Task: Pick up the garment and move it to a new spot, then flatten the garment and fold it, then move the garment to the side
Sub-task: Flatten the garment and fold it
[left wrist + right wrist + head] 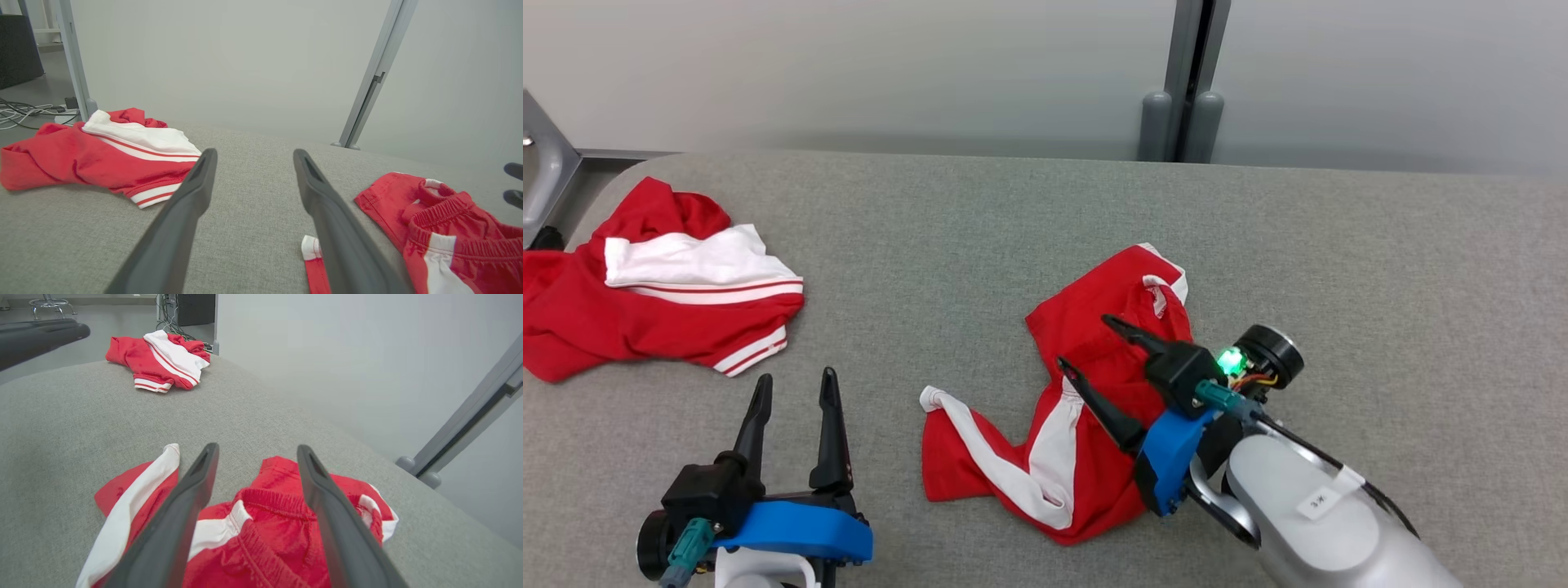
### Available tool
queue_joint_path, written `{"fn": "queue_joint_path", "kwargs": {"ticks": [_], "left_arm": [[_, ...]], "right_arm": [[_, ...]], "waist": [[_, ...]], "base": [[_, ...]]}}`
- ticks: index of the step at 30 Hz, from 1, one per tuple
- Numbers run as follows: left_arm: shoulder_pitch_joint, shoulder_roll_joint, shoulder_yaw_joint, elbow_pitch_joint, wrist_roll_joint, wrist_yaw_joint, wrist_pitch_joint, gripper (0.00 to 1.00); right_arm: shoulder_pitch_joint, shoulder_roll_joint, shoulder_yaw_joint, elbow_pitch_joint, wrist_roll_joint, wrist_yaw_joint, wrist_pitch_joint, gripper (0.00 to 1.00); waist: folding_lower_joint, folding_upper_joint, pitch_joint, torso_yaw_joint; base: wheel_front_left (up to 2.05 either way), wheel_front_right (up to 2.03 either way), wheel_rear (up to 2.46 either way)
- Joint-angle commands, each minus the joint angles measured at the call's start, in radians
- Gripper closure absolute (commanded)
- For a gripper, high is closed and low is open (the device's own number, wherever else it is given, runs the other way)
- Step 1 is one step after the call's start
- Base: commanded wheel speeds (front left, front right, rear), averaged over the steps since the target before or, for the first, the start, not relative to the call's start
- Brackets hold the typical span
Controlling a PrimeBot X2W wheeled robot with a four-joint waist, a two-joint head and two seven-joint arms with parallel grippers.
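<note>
The garment [1094, 490] is a pair of red shorts with white side stripes, lying crumpled on the grey padded table [980, 245] right of centre. My right gripper [1085, 340] hovers just over its waistband end, open, with nothing between the fingers. In the right wrist view the right gripper [255, 446] straddles the elastic waistband of the shorts [261, 547]. My left gripper [796, 376] stands open near the front left, apart from the shorts, and empty. The left wrist view has the left gripper [254, 152] over bare table, the shorts [449, 220] to its right.
A second red and white garment [645, 302] lies bunched at the table's far left edge, seen too from the left wrist [81, 159] and the right wrist [159, 359]. A grey wall with a vertical post [1188, 82] runs behind the table.
</note>
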Motion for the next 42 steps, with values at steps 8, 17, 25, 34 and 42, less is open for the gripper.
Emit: {"fn": "queue_joint_path", "kwargs": {"ticks": [8,17,25,34,42], "left_arm": [[-0.021,-0.001,-0.023,-0.001,-0.013,-0.001,-0.003,0.00],[-0.039,-0.001,-0.045,0.003,-0.039,0.011,-0.003,0.00],[-0.043,-0.001,-0.052,0.002,-0.047,0.014,-0.003,0.00],[-0.048,-0.001,-0.054,0.008,-0.059,0.021,-0.003,0.00],[-0.009,-0.001,-0.032,0.008,-0.043,0.019,-0.003,0.00]], "right_arm": [[-0.111,-0.026,0.086,0.016,0.028,0.000,0.191,0.00],[-0.172,-0.054,0.194,0.094,0.118,0.000,0.377,0.00],[-0.192,-0.064,0.303,0.123,0.209,0.000,0.459,0.01],[-0.243,-0.073,0.330,0.155,0.263,0.000,0.306,1.00],[-0.152,-0.104,0.223,0.137,0.248,0.000,0.060,1.00]], "waist": [[0.0000,0.0001,0.032,0.044],[0.0000,0.0001,0.074,0.091],[0.0000,0.0001,0.087,0.099],[0.0000,0.0001,0.083,0.076],[0.0000,0.0001,0.034,-0.007]], "base": [[0.00,0.00,0.00],[0.00,0.00,0.00],[0.00,0.00,0.00],[0.00,0.00,0.00],[0.00,0.00,0.00]]}}
